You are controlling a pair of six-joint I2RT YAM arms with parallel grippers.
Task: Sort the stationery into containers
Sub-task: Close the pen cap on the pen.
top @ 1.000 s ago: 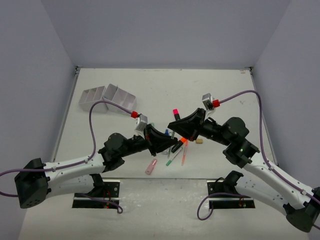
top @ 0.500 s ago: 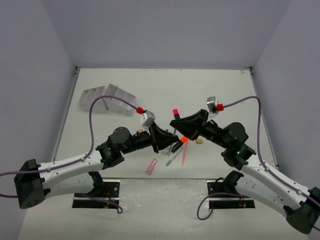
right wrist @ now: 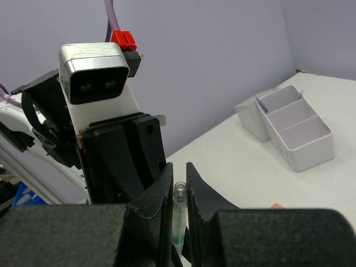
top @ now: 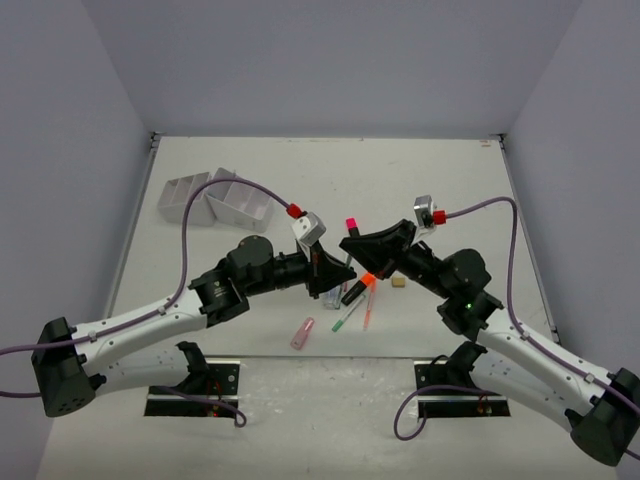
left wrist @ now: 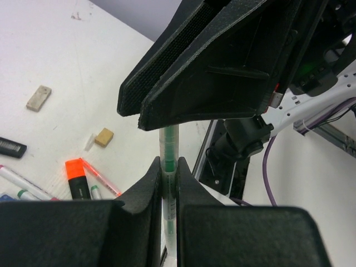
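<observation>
The white table (top: 440, 180) fills the top view. The white organiser (top: 236, 205) stands at the table's upper left, its long compartments running toward the lower right.

At the middle, both arms meet over the scattered stationery. The left gripper (left wrist: 168, 167) is clenched on a thin clear-and-green pen (left wrist: 168, 146). The pen's long axis runs straight up the left wrist frame, and its far end goes under the right gripper (right wrist: 179, 172). In the right wrist view those fingers pinch the same pen, its clear tip pointing up.

A pink highlighter (top: 303, 332) lies below centre in the top view; the left wrist view shows an orange highlighter (left wrist: 76, 169) lower left, and two tan erasers (left wrist: 38, 98) beyond it.
</observation>
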